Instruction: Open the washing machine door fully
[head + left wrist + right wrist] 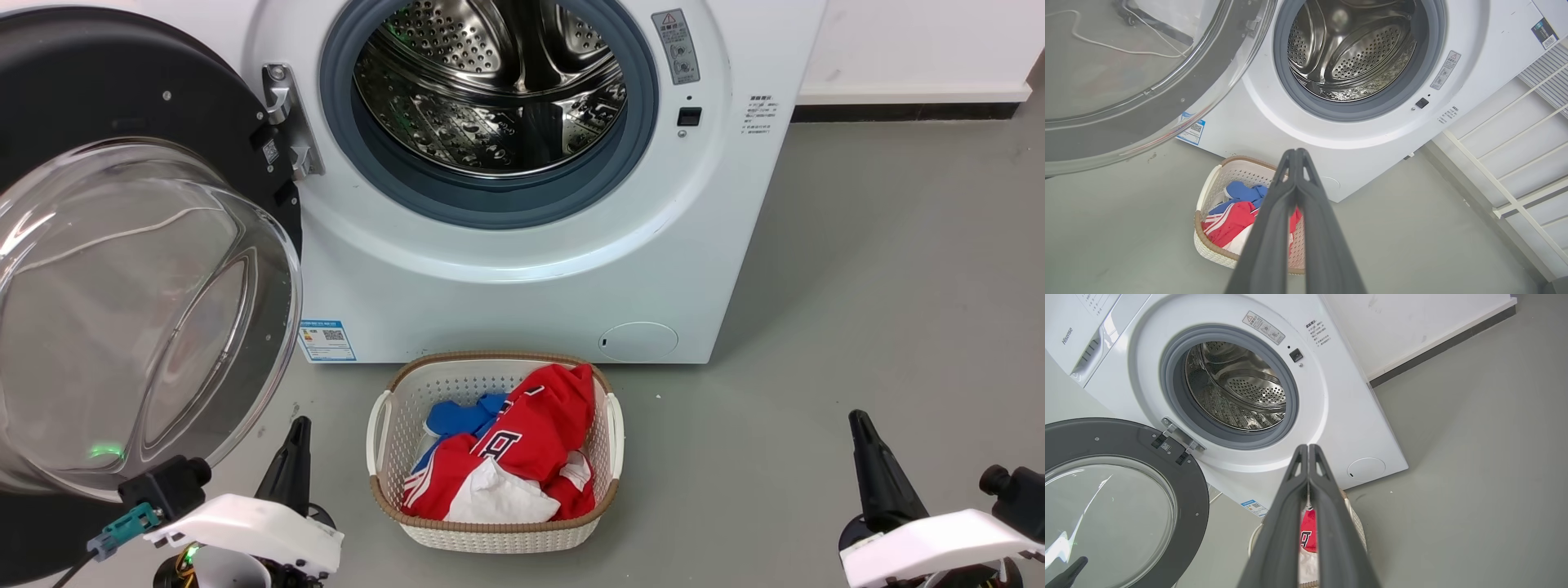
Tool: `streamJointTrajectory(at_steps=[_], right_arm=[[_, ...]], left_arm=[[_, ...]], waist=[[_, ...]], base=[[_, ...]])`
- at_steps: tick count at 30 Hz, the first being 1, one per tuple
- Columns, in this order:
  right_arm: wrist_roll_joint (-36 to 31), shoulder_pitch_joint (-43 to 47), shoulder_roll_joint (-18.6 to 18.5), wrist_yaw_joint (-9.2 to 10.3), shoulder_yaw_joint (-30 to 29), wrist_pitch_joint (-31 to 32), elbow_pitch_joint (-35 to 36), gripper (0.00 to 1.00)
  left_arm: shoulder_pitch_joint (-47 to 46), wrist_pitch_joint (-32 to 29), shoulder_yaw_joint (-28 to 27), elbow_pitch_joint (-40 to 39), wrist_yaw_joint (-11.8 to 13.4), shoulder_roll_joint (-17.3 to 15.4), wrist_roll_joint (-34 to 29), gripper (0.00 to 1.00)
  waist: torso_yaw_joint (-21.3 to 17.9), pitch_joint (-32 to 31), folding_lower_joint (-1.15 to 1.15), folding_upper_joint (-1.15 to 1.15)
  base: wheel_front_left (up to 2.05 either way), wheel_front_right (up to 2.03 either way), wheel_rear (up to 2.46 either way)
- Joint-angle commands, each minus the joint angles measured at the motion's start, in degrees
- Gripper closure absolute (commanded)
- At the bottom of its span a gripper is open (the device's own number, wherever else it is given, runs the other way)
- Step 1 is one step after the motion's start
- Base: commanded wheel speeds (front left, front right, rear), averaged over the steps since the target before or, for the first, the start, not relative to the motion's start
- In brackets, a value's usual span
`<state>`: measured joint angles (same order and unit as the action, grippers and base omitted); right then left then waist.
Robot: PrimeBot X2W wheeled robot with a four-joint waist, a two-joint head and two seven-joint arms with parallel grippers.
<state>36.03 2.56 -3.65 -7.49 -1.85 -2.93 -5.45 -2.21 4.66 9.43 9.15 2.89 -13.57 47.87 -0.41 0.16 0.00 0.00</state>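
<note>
Overall: looks done, or nearly.
Washing machine door (122, 269): swung wide on the hinge (286, 122) at the left front edge of the washing machine (522, 278); drum (490, 82) mouth fully exposed.
Left gripper (1295, 155): fingers pressed together, empty, low near the door's lower rim, clear of it.
Right gripper (1307, 451): likewise closed, empty, well apart over the floor (857, 286).
Remaining: at most a last nudge, if the hinge has travel left.

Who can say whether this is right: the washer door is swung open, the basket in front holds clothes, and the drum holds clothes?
One slip: the drum is empty, as the head view shows. The door is swung open and the basket in front holds clothes.
</note>
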Motion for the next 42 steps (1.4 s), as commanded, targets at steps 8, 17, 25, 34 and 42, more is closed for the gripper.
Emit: streamJointTrajectory(at_steps=[8, 17, 25, 34, 42], right_arm=[[8.28, -2.39, -0.61, -0.01, -0.28, 0.92, -0.53, 1.00], [15.47, -3.36, -0.72, -0.01, -0.51, 1.83, -1.63, 1.00], [21.36, -4.17, -0.78, -0.01, -0.75, 2.62, -2.55, 1.00], [27.33, -5.00, -0.80, -0.01, -1.04, 3.45, -3.51, 1.00], [32.26, -5.66, -0.79, -0.01, -1.32, 4.18, -4.31, 1.00]], left_arm=[[-1.99, -1.39, -2.46, 0.05, -1.69, 1.04, 6.30, 1.00], [-2.35, -2.70, -4.29, 0.67, -2.99, 2.36, 11.84, 1.00], [-2.62, -3.80, -5.81, 1.22, -4.04, 3.41, 16.40, 1.00], [-2.94, -4.92, -7.39, 1.78, -5.08, 4.52, 21.07, 1.00], [-3.19, -5.86, -8.71, 2.30, -6.00, 5.48, 24.89, 1.00]], waist=[[0.04, 0.00, 0.00, 0.00], [0.08, 0.01, 0.00, 0.00], [0.11, 0.01, 0.00, 0.00], [0.15, 0.01, 0.00, 0.00], [0.18, 0.01, 0.00, 0.00]], base=[[0.00, 0.00, 0.00], [0.00, 0.00, 0.00], [0.00, 0.00, 0.00], [0.00, 0.00, 0.00], [0.00, 0.00, 0.00]])
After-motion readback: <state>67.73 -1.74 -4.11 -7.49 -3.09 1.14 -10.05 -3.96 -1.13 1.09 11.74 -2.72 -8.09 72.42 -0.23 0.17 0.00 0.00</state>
